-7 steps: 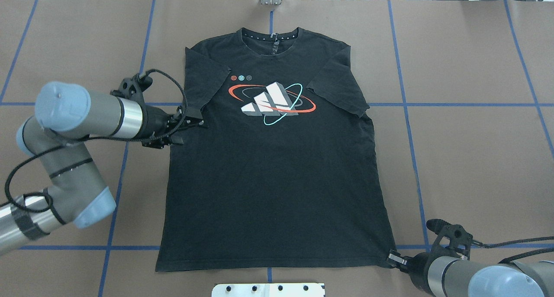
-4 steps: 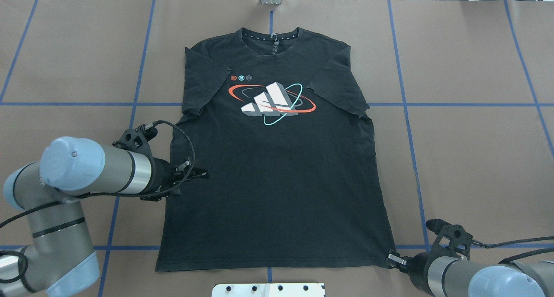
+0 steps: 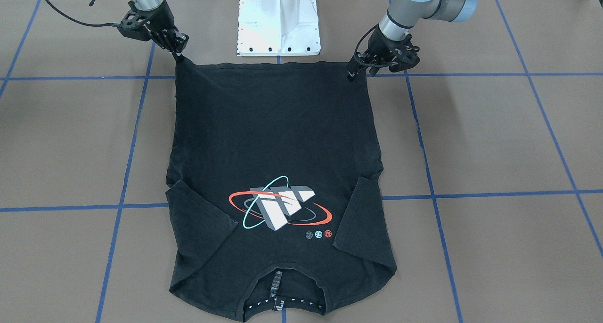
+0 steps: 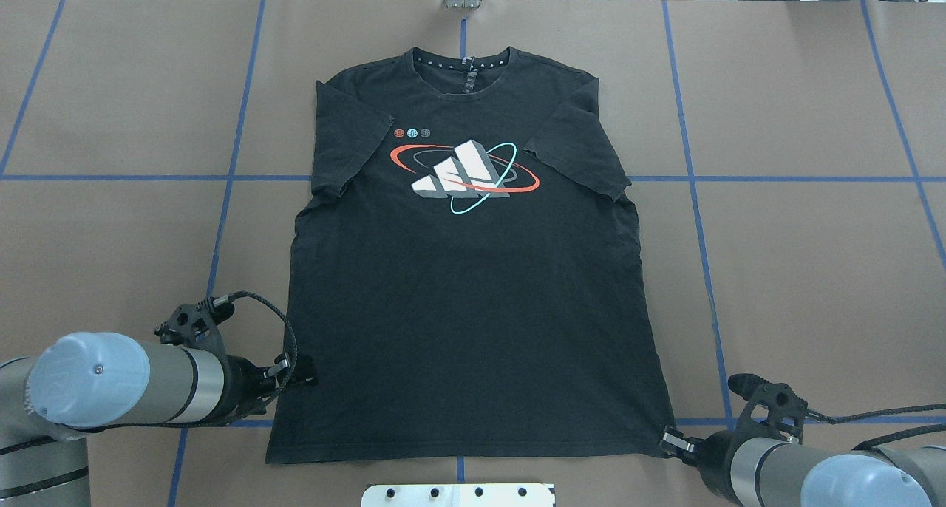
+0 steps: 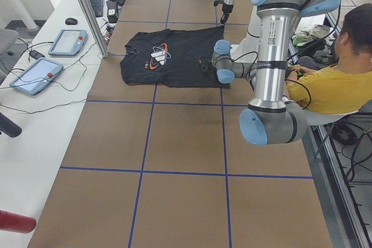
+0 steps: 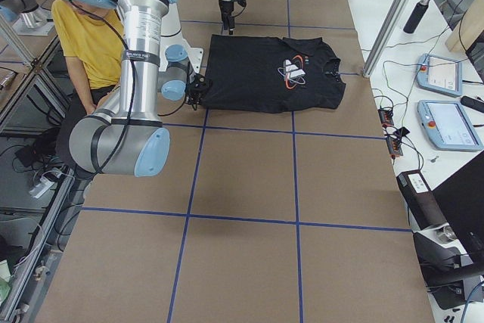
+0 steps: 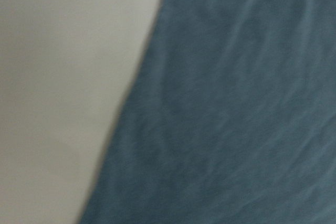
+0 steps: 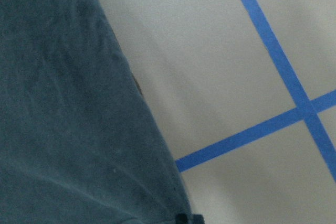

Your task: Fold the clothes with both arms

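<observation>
The black T-shirt (image 4: 473,285) lies flat and face up on the brown table, collar far from me and hem near my base. Its print (image 4: 465,174) shows grey-white bars with red and teal ellipses. My left gripper (image 4: 299,381) hovers at the shirt's left edge just above the hem corner; it looks open and holds nothing. In the front-facing view this left gripper (image 3: 355,71) stands beside the hem corner. My right gripper (image 4: 669,440) sits at the right hem corner, shut on the cloth, which peaks up toward it (image 3: 179,53). Both wrist views show only the shirt's edge (image 7: 236,103) (image 8: 68,119).
The white pedestal base (image 3: 278,21) stands just behind the hem. Blue tape lines (image 4: 695,178) cross the table. A person in a yellow shirt (image 5: 331,85) sits behind the robot. Tablets (image 5: 67,42) and cables lie on the side bench beyond the collar.
My left gripper has travelled from the left sleeve down along the shirt's left side to near the hem corner. The right gripper and the shirt have stayed put.
</observation>
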### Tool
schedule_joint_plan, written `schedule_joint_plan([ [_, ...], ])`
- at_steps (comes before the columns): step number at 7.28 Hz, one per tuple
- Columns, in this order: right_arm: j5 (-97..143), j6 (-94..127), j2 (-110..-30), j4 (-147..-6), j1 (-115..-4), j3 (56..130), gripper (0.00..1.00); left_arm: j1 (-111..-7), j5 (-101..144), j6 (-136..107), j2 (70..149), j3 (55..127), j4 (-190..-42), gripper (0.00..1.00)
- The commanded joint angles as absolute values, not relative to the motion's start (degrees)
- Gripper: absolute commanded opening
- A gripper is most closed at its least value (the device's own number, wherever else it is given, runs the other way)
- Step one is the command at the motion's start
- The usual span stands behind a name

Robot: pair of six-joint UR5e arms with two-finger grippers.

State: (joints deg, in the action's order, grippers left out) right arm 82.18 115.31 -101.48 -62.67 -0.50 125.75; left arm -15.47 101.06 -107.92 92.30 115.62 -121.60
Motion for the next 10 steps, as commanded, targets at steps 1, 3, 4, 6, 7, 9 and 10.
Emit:
schedule_joint_plan([
  [1,82.09,115.31,-101.51,-62.67,-0.53,125.86,0.00,-11.36,100.11,-111.61,89.92,115.75,-121.55,0.87],
  [3,82.00,115.31,-101.43,-62.67,-0.53,125.95,0.00,-10.20,99.76,-113.11,89.82,115.75,-121.55,0.85],
  [4,82.00,115.31,-101.34,-62.67,-0.44,125.95,0.00,-9.06,99.67,-114.59,89.82,115.75,-121.55,0.83],
  [6,82.00,115.31,-101.43,-62.67,-0.53,126.03,0.00,-7.74,99.58,-115.13,88.95,115.66,-121.55,0.78],
  [7,82.00,115.31,-101.43,-62.67,-0.44,125.95,0.00,-7.56,99.49,-115.31,88.95,115.66,-121.55,0.75],
  [9,82.00,115.31,-101.43,-62.67,-0.53,125.95,0.00,-7.30,99.49,-116.80,89.03,115.66,-121.55,0.62],
  [10,82.00,115.31,-101.43,-62.67,-0.53,125.95,0.00,-7.12,99.49,-117.42,89.03,115.66,-121.55,0.43],
])
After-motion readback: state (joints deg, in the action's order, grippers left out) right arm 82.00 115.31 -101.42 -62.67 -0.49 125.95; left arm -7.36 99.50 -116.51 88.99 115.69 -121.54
